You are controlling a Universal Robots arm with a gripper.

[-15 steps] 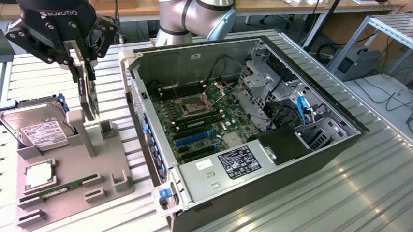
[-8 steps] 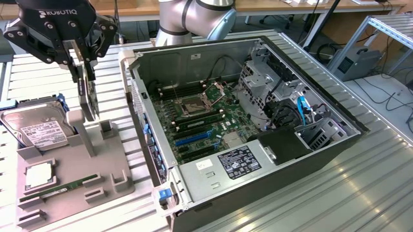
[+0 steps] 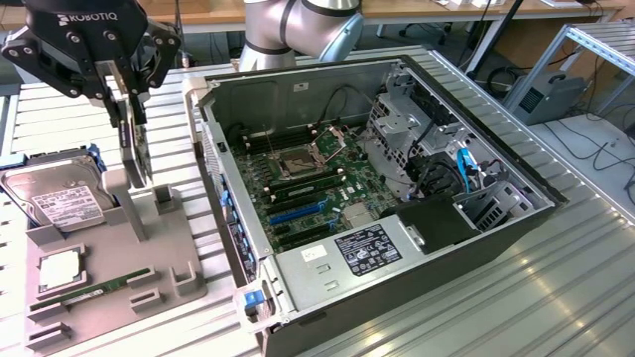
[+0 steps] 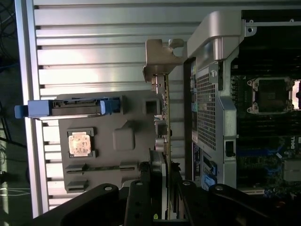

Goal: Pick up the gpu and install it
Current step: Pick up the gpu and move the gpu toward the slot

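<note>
The gpu (image 3: 136, 152) is a thin dark card that hangs upright on its edge over the grey holder tray (image 3: 174, 260), at the exterior view's left. My gripper (image 3: 127, 104) is shut on its upper edge. The card's lower edge sits close to a tray post; I cannot tell whether they touch. In the wrist view the gpu (image 4: 165, 117) shows edge-on between my fingers (image 4: 157, 167), with its silvery bracket (image 4: 159, 59) at the far end. The open computer case (image 3: 397, 97) lies beside the tray, its motherboard (image 3: 308, 186) exposed.
On the tray rest a silver hard drive (image 3: 58, 199), a processor chip (image 3: 59, 269) and a green memory stick (image 3: 89, 291). The case's rear wall (image 3: 223, 186) stands between tray and motherboard. Cables and a drive cage (image 3: 407, 126) crowd the case's far side.
</note>
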